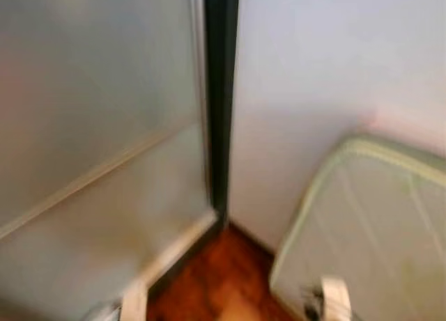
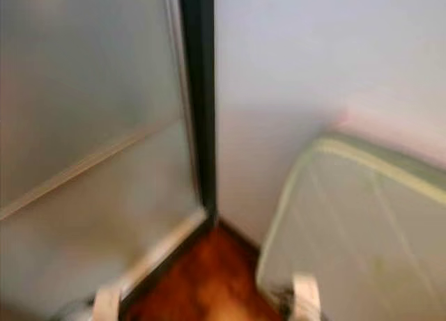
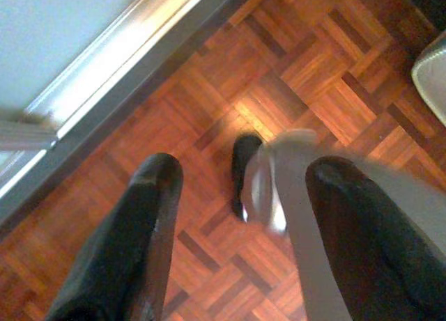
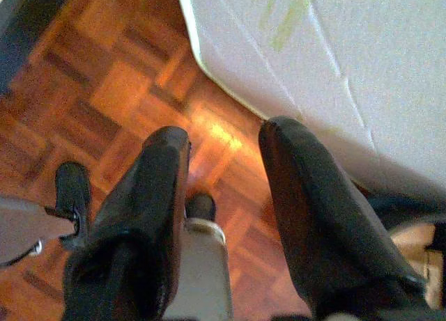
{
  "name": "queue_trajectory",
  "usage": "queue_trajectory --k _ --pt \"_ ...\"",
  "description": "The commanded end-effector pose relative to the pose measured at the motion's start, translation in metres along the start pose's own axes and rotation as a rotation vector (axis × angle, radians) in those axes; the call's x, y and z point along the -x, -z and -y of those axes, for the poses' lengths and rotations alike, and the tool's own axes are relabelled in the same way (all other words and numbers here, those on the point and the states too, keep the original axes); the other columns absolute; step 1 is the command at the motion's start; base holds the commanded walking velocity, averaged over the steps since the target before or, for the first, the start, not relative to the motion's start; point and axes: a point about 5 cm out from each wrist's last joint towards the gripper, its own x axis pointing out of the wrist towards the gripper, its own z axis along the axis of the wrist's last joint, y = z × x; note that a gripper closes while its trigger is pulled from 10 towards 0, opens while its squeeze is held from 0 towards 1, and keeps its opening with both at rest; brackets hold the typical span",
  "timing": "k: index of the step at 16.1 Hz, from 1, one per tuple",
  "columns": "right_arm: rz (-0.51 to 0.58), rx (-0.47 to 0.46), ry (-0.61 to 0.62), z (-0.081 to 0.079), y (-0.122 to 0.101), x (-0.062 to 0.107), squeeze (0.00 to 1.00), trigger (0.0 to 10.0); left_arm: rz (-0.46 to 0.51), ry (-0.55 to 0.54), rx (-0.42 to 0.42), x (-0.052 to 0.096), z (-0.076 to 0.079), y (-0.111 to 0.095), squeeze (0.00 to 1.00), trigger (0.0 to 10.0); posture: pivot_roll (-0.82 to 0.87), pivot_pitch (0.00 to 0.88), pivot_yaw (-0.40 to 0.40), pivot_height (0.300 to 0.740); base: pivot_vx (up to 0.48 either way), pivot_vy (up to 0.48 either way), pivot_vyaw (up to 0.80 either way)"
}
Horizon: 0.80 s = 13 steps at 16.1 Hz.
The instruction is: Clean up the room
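Corner of a room fills the head views, blurred: a frosted glass panel [image 1: 90,126] on the left with a dark frame [image 1: 221,98], a pale wall [image 1: 327,91] on the right, and against it a pale green padded thing [image 1: 376,230], perhaps a mattress or a bin, I cannot tell which. Between them runs a strip of wooden floor [image 1: 223,279].

Through the left wrist camera, the left gripper [image 3: 240,196] hangs over the parquet with its fingers [image 3: 150,223] wide apart and holding nothing; the base of the glass panel passes beside it, and part of the robot's own leg and dark foot is under it.

Through the right wrist camera, the right gripper [image 4: 223,175] also hangs low with its fingers [image 4: 306,196] spread and empty, just beside the rim of the green padded thing.

No object to tidy can be made out in this corner, so the task's things are probably elsewhere. I judge the robot is walking or turning to search. To do this well, it should turn away from the wall, keep both arms close to avoid touching the glass, and look steadily so the picture becomes sharp.

No brand, label or writing can be read.
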Motion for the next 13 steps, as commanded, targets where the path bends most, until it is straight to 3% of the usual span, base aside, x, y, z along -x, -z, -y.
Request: queue_trajectory --k 1,13 --pt "0.017 -0.213 -0.078 0.0330 -0.0135 0.0034 0.00 10.0 -0.035 0.049 -0.040 -0.0046 -0.0051 -0.0181 0.00 10.0 0.08 0.000 -0.012 0.740 -0.266 0.000 0.00" --pt "0.019 -0.218 -0.086 0.0333 -0.0153 0.0032 0.00 10.0 -0.036 0.058 -0.046 -0.0050 -0.0043 -0.0197 0.00 10.0 0.08 0.000 -0.015 0.740 -0.248 0.000 0.00"
